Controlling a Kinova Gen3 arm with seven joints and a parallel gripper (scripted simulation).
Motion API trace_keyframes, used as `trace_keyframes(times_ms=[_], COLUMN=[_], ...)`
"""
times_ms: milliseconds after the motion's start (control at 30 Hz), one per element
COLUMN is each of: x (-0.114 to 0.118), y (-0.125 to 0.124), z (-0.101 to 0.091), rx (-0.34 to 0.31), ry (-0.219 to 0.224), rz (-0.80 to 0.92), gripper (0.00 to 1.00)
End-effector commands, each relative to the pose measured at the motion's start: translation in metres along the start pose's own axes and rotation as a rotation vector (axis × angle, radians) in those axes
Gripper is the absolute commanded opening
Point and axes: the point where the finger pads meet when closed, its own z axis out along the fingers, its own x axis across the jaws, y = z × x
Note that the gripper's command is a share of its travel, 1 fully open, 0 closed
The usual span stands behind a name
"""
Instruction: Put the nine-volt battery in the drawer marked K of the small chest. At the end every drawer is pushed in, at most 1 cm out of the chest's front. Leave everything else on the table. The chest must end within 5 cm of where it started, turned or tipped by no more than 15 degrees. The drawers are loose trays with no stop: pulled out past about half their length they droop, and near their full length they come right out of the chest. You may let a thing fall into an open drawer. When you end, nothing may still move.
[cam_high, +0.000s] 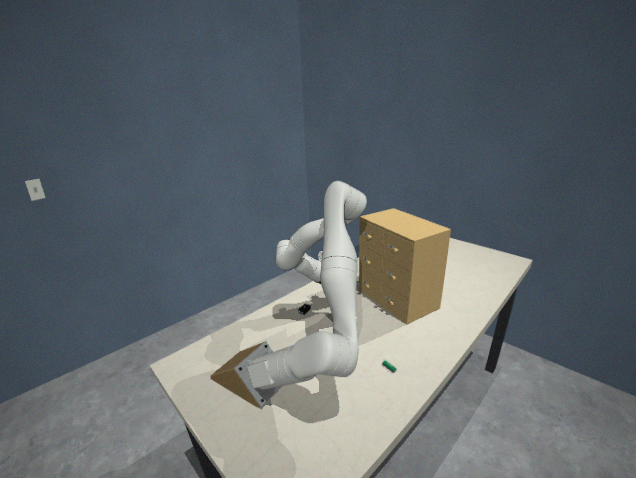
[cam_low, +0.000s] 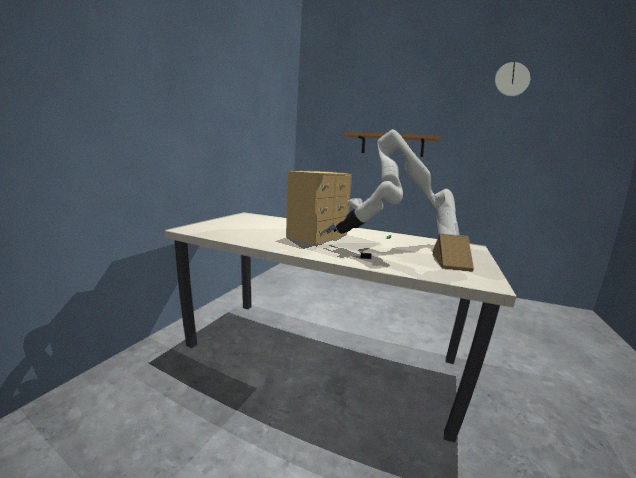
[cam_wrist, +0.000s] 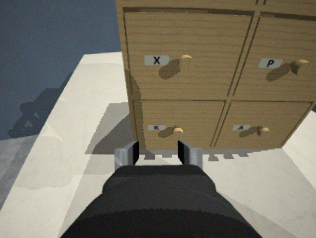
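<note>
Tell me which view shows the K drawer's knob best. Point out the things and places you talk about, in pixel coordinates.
The wrist view: the K drawer's knob (cam_wrist: 178, 130) appears large beside its label. The exterior view shows it small, near the gripper (cam_wrist: 158, 149); in the top view I can't pick it out reliably.

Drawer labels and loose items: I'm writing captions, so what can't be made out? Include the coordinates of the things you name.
- Labels of the top two drawers (cam_high: 374, 236) (cam_high: 398, 250): cut off by the wrist view's upper edge, too small elsewhere.
- Markings on the black object (cam_high: 304, 308) (cam_low: 365, 255): too small in top and exterior views.
- Gripper (cam_wrist: 158, 149) in the top view: hidden behind the arm.
</note>
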Motion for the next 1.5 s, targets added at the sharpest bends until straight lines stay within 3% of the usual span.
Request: trace_keyframes(times_ms=[0,267,933,1467], x=[-0.002,-0.002,-0.001,-0.001], y=[-0.018,-0.037,-0.038,-0.044], z=[-0.012,-0.028,-0.032,-0.053], rx=[0.008,0.008,-0.017,-0.171], ry=[-0.010,-0.010,-0.009,-0.011], rz=[0.017,0.017,0.017,0.016], gripper=[1.00,1.00,1.00,1.00])
